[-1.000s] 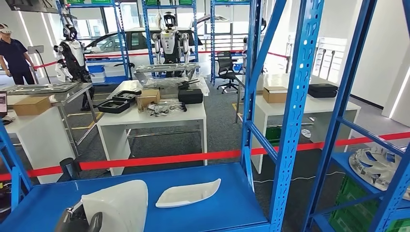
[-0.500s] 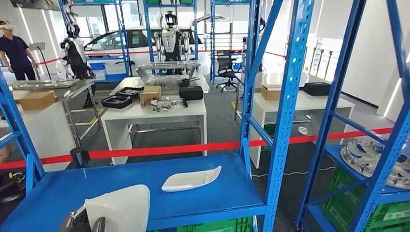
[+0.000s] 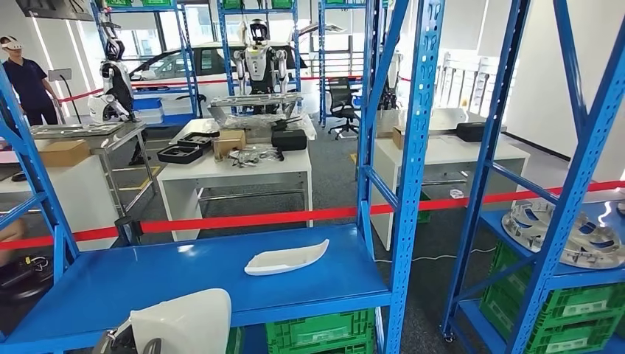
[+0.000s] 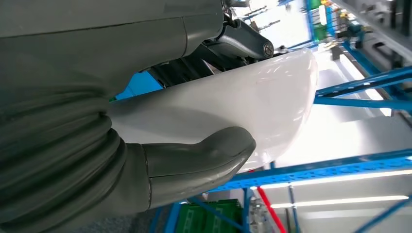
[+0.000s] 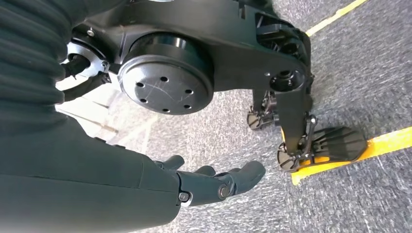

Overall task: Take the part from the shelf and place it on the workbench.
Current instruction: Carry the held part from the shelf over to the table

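Note:
My left hand (image 3: pixel 124 344) sits at the bottom left of the head view and holds a white curved shell part (image 3: pixel 180 321) just in front of the blue shelf board (image 3: pixel 110 284). In the left wrist view the grey thumb (image 4: pixel 204 155) presses on the glossy white part (image 4: pixel 252 102), with darker fingers behind it. A second, flatter white part (image 3: pixel 286 258) lies on the same shelf board, to the right of the held one. My right hand (image 5: pixel 216 183) hangs over grey carpet, fingers loosely extended with nothing in them.
Blue uprights (image 3: pixel 413 147) frame the shelf on its right. Green crates (image 3: pixel 317 332) sit below the board. A neighbouring rack holds metal disc parts (image 3: pixel 571 236). A red barrier tape (image 3: pixel 243 220) runs behind; beyond it stand white tables (image 3: pixel 236 173), other robots and a person (image 3: pixel 26 81).
The whole picture has shifted, so the camera moved: the shelf board sits further off and the green crates below came into sight. My left hand still holds the white part.

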{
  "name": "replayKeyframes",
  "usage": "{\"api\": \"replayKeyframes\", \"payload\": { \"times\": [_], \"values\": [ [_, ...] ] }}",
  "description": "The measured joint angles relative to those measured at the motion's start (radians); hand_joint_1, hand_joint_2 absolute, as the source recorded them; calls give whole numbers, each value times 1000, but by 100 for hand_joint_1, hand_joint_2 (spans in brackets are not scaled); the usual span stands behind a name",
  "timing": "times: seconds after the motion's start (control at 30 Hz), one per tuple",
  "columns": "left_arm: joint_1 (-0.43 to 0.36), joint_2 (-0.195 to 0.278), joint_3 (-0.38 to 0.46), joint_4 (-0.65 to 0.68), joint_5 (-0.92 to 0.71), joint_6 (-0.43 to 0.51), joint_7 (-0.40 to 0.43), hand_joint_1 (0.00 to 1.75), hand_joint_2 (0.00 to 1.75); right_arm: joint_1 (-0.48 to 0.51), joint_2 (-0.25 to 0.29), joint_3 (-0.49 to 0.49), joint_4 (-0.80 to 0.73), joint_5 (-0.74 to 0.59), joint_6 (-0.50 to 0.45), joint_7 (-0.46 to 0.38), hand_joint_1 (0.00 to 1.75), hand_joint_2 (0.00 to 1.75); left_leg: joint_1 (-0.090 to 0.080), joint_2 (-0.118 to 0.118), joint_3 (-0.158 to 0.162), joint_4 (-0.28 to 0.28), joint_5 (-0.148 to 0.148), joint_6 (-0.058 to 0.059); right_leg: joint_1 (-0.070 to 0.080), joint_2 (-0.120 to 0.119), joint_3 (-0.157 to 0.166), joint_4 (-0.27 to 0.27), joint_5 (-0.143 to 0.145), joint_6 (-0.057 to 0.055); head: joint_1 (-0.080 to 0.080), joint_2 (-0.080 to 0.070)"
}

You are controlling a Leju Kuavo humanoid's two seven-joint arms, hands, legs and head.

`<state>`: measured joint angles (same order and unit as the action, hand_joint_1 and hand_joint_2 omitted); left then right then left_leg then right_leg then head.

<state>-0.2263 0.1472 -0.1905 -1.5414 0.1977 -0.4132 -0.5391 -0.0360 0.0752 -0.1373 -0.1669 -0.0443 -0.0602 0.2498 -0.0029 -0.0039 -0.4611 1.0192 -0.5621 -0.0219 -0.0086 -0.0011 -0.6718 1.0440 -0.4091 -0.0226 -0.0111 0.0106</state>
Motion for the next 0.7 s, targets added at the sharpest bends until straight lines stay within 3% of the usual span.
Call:
{"api": "replayKeyframes", "payload": {
  "times": [0.03, 0.1, 0.13, 0.17, 0.23, 0.27, 0.3, 0.33, 0.37, 0.4, 0.47, 0.5, 0.53, 0.6, 0.63, 0.7],
  "values": [
    [0, 0, 0, -2, 0, -1, 0, 175, 175, 0, 0, 0, 0, 0, 0, 0, 0, 175, -5, 0, 8, -24, -4, 6, -1, 0, -1, -5, 11, 7, 0, 0],
    [1, -2, 0, -3, 0, -1, 1, 175, 175, 2, 0, -1, 0, 0, -1, 0, 0, 175, -6, 2, -7, -33, 16, 21, -5, 3, -7, -13, 27, 20, 0, 0],
    [2, -4, 0, -3, -1, -1, 2, 175, 175, 4, 0, -1, 0, 0, -2, 0, 0, 175, -5, 4, -16, -36, 31, 29, -4, 5, -15, -3, 10, 26, 1, 0],
    [2, -6, 0, -3, -1, -1, 2, 175, 175, 5, 1, -1, 0, -1, -2, 0, 0, 175, -2, 5, -28, -39, 46, 37, -3, 7, -28, 26, -27, 30, 2, 0],
    [2, -8, 0, -3, -1, -1, 3, 175, 175, 5, 1, -1, 0, 0, -3, 0, 0, 175, -2, 7, -60, -38, 74, 45, -2, 8, -60, 138, -134, 33, 6, 0],
    [3, -8, 0, -3, -1, -1, 3, 175, 175, 4, 2, -1, 0, 0, -3, 0, 0, 175, -3, 7, -79, -34, 86, 47, -1, 8, -70, 202, -169, 33, 7, 0],
    [4, -9, 0, -3, -1, -1, 3, 175, 175, 4, 2, -1, 0, 0, -3, 0, 0, 175, -4, 8, -99, -29, 98, 47, -1, 8, -71, 249, -177, 32, 8, 0],
    [5, -9, 0, -2, -1, -1, 3, 175, 175, 3, 2, -1, 0, -1, -3, 0, 0, 175, -4, 8, -120, -23, 109, 46, -1, 8, -57, 268, -163, 31, 8, 0],
    [7, -10, 0, -2, -1, -1, 3, 175, 175, 3, 2, -1, 0, -1, -3, 0, 0, 175, -3, 8, -141, -15, 119, 44, -1, 7, -27, 252, -137, 30, 9, 0],
    [8, -10, 0, -2, -1, -1, 3, 175, 175, 3, 2, -1, 0, -1, -2, 0, 0, 175, -3, 8, -160, -7, 128, 41, -1, 7, 21, 203, -117, 28, 9, 0],
    [13, -8, 1, -2, -1, -1, 2, 175, 175, 1, 1, -1, 0, 0, 1, -1, 0, 175, -4, 8, -188, 10, 142, 31, 1, 6, 126, 68, -131, 23, 9, 0],
    [16, -6, 2, -4, -1, -1, 0, 175, 175, 0, 1, -1, -1, 1, 4, -2, 0, 175, -5, 8, -196, 16, 149, 26, 3, 7, 158, 19, -148, 19, 9, 0],
    [19, -5, 4, -5, -1, -1, -2, 175, 175, 0, 1, -1, -1, 2, 6, -3, 0, 175, -6, 8, -199, 18, 156, 20, 6, 7, 171, -6, -160, 13, 8, 0],
    [25, -2, 6, -7, -1, -1, -6, 175, 175, 2, 1, -1, -1, 3, 10, -4, 0, 175, -3, 8, -202, 18, 167, 8, 6, 5, 160, -12, -147, 0, 7, 0],
    [29, -1, 8, -8, -1, -1, -6, 175, 175, 2, 1, -1, -1, 3, 10, -4, 0, 175, -1, 6, -208, 27, 152, 2, 5, 3, 151, -13, -136, -8, 7, 0],
    [33, 1, 10, -9, -1, -1, -6, 175, 175, 2, 1, -1, -1, 5, 12, -4, 0, 175, 5, 4, -230, 95, 69, -10, 2, -1, 126, -16, -111, -21, 5, 0]
  ]
}}
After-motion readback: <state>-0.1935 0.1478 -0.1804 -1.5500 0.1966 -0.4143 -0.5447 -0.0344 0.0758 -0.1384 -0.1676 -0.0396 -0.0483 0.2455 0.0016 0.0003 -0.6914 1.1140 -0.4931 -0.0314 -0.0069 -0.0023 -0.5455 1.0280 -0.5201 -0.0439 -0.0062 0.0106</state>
